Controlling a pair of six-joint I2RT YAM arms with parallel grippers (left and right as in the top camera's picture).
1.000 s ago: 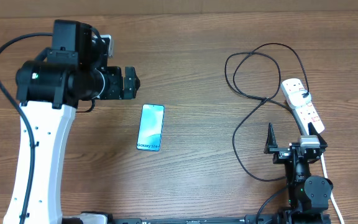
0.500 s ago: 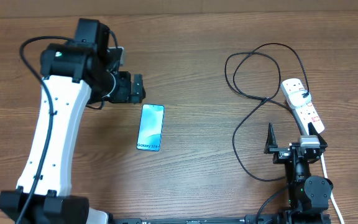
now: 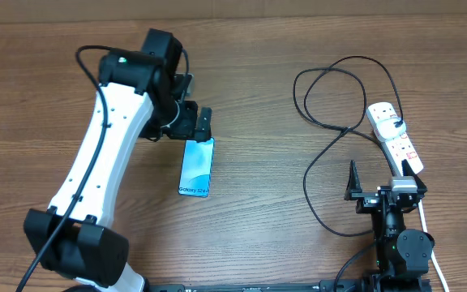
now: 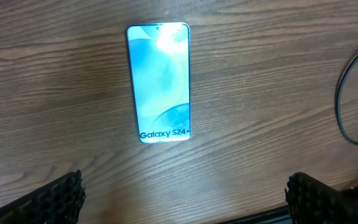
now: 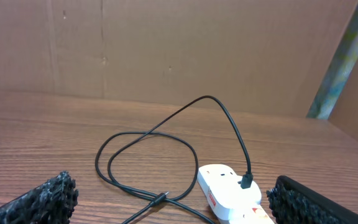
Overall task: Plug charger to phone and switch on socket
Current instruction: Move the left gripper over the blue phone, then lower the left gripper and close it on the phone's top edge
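Observation:
The phone [image 3: 196, 167] lies flat on the wooden table, screen up, "Galaxy S24+" at its near end. My left gripper [image 3: 202, 126] is open and empty, hovering at the phone's far end. In the left wrist view the phone [image 4: 158, 81] lies ahead of the open jaws [image 4: 185, 205]. The black charger cable [image 3: 344, 130] lies looped at the right, and its plug tip [image 5: 160, 198] rests free on the table. The white socket strip [image 3: 394, 136] holds a white plug [image 5: 247, 180] adapter. My right gripper [image 3: 382, 174] is open and empty near the strip, its jaws [image 5: 179, 208] facing the cable.
A stretch of black cable [image 4: 347, 106] shows at the right edge of the left wrist view. The strip's white cord [image 3: 422, 212] runs toward the front right edge. A brown cardboard wall [image 5: 166, 43] stands behind the table.
My left arm has swung right and forward, bringing its gripper from left of the phone to over the phone's far end. The right arm, cable and strip have not moved.

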